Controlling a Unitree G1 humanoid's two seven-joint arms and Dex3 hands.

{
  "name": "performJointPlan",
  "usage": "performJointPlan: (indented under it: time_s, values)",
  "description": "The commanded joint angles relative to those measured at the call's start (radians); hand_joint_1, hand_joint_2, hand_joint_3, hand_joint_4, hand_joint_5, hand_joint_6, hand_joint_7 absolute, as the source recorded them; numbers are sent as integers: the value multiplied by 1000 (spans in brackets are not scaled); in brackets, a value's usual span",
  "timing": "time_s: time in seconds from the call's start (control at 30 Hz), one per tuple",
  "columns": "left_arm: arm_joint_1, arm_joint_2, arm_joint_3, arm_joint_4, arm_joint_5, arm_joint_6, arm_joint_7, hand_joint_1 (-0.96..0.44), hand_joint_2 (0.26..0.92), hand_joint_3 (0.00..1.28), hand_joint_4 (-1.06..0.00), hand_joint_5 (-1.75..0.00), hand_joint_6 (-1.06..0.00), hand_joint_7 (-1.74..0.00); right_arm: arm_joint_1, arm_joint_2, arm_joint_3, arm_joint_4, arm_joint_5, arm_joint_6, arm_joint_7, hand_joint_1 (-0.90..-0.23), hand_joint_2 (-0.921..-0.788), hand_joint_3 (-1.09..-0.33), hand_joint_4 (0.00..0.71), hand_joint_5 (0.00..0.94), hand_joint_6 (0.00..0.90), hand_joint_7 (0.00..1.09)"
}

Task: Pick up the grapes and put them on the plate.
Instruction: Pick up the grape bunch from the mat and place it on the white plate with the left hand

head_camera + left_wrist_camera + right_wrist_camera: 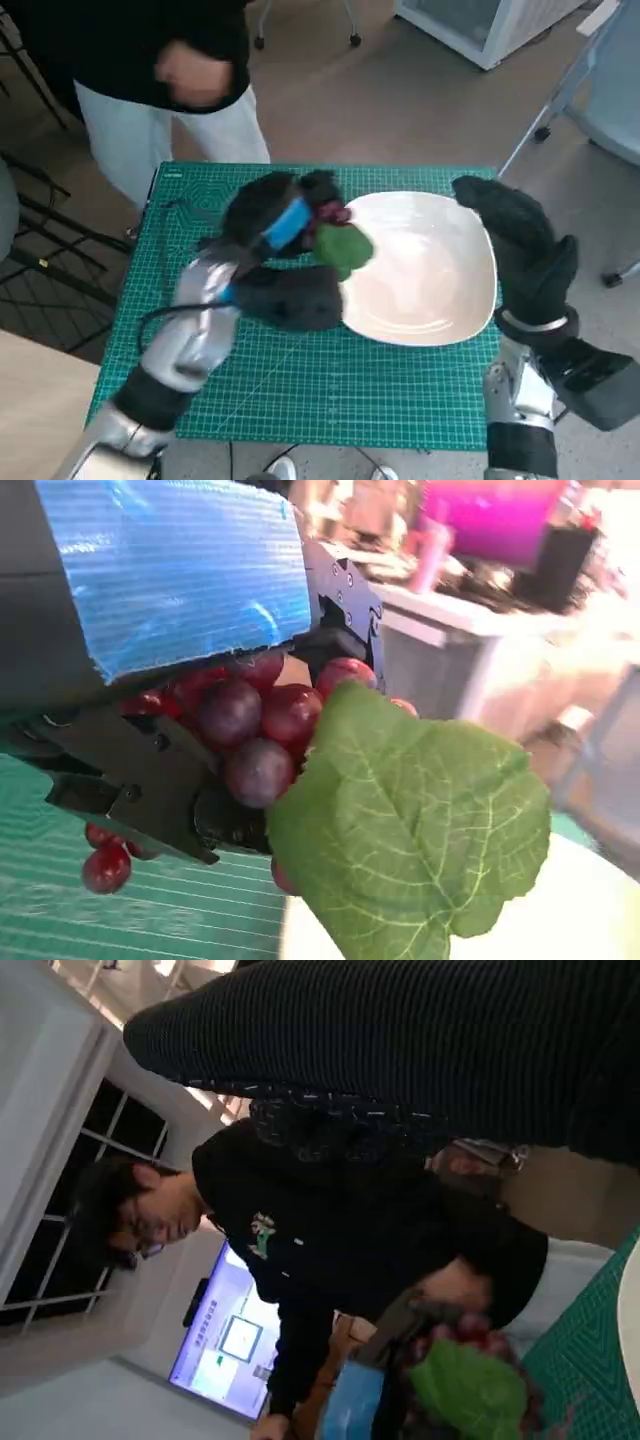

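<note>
Seen from the head camera, a green cutting mat (330, 390) covers the small table (40, 400). A white plate (430, 270) sits toward the mat's 2 o'clock area, its right rim close to the mat's edge. The left hand (285, 225), black with blue tape, holds the grapes (335, 240) raised at the plate's 9 o'clock rim, the green leaf (345, 250) overlapping the rim. The right hand (520, 245), gloved, hovers at the plate's 3 o'clock edge, fingers spread and holding nothing. Bare mat lies open toward 6 o'clock. A person (170, 70) stands at 11 o'clock, beyond the table.

The left wrist view alone shows the dark red grapes (255, 725) wedged between the taped hand (180, 580) and its black fingers (130, 780), with the leaf (410, 830) hanging in front. The right wrist view shows the person (340, 1230) behind the grape bunch (460, 1360).
</note>
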Motion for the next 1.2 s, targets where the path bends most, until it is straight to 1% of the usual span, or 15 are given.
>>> performJointPlan:
  time_s: [0.03, 0.17, 0.37, 0.5, 0.6, 0.8, 1.07, 1.2]
  values:
    - [-108, -35, -34, 46, 16, -18, -33, 3, 921, 191, -562, -1431, -511, -1144, 34, -5, -7, -12, 4, 14, -10, -480, -921, -589, 241, 1, 39, 472]
    - [-174, -65, -61, 107, 15, -43, -41, 2, 921, 190, -554, -1423, -513, -1159, 39, -6, -9, -25, 3, 16, -13, -480, -921, -584, 244, 2, 42, 472]
    - [-243, -113, -92, 188, 9, -81, -35, 2, 921, 147, -601, -1369, -558, -1123, 49, -13, -17, -33, 6, 16, -16, -485, -921, -573, 247, 4, 47, 468]
    - [-284, -151, -108, 270, 5, -114, -18, 4, 921, 154, -565, -1446, -591, -1055, 55, -13, -23, -36, 5, 12, -21, -487, -921, -569, 250, 5, 49, 463]
    - [-311, -178, -119, 333, 3, -133, -8, 3, 921, 163, -544, -1475, -594, -1046, 61, -12, -26, -41, -1, 10, -31, -488, -921, -568, 252, 5, 53, 459]
    - [-356, -226, -125, 429, -11, -152, -12, 3, 921, 185, -528, -1492, -558, -1083, 75, -10, -28, -52, -11, 2, -48, -495, -921, -563, 255, 5, 63, 448]
    - [-369, -251, -115, 463, -36, -163, -37, 6, 921, 199, -522, -1511, -538, -1084, 81, -9, -28, -56, -25, -6, -72, -499, -921, -560, 257, 5, 71, 435]
    - [-369, -258, -112, 468, -48, -159, -46, 3, 921, 196, -515, -1401, -521, -1229, 80, -9, -27, -53, -29, -10, -80, -497, -921, -559, 257, 4, 74, 428]
